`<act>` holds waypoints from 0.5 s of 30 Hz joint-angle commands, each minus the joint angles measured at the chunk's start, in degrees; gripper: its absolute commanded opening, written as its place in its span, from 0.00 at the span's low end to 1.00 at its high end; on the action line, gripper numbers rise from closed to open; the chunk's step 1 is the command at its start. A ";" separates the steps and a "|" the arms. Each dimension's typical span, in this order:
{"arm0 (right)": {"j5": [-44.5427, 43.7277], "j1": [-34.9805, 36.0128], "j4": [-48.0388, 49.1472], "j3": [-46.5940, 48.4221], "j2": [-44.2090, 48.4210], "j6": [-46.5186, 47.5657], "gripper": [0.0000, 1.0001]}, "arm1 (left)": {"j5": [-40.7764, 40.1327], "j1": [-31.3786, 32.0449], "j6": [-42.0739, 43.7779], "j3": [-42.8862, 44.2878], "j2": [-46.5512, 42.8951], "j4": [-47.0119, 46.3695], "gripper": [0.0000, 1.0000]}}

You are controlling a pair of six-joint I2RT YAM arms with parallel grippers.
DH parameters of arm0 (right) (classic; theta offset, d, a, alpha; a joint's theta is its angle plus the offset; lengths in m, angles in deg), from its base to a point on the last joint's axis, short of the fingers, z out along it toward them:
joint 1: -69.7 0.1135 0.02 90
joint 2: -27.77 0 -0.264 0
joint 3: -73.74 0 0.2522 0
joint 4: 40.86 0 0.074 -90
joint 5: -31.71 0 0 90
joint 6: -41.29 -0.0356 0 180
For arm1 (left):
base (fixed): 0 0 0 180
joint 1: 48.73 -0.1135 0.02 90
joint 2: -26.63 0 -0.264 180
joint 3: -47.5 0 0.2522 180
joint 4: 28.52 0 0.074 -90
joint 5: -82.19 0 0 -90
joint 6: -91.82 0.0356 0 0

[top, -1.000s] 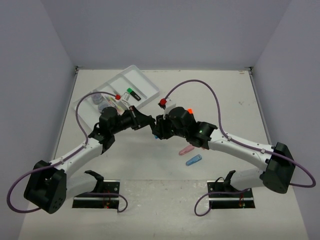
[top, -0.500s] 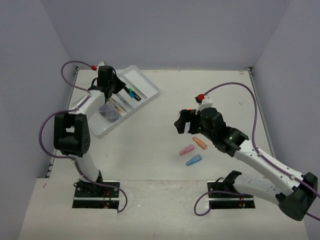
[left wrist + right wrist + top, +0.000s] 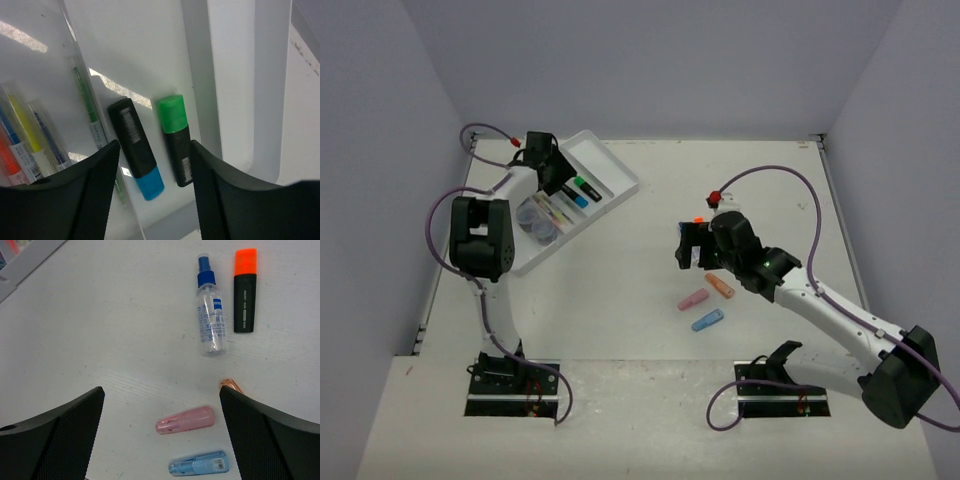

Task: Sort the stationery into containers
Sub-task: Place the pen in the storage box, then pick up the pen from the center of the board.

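Left fingers (image 3: 95,200) spread over tray (image 3: 235,75) highlighters (image 3: 136,145); right fingers (image 3: 60,440) spread near bottle (image 3: 210,325).

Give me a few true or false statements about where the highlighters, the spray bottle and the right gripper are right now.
The green-capped highlighter and the blue-capped highlighter lie side by side in the tray. True.
The spray bottle stands upright in the tray. False: it lies flat on the table.
The right gripper is shut on the pink piece. False: it is open and empty; the pink piece lies on the table.
The orange-capped highlighter lies beside the spray bottle. True.
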 commanded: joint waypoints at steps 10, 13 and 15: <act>0.44 -13.67 -3.06 15.67 -25.04 7.42 0.54 | 13.14 2.30 1.29 -18.31 -41.30 -8.48 0.92; -2.11 -14.69 -5.38 20.88 -34.24 8.27 0.51 | 15.39 3.78 2.49 -29.49 -53.43 -10.97 0.98; -2.40 -14.91 -6.30 22.99 -36.29 8.42 0.51 | 16.14 4.37 4.14 -33.92 -59.85 -12.01 1.00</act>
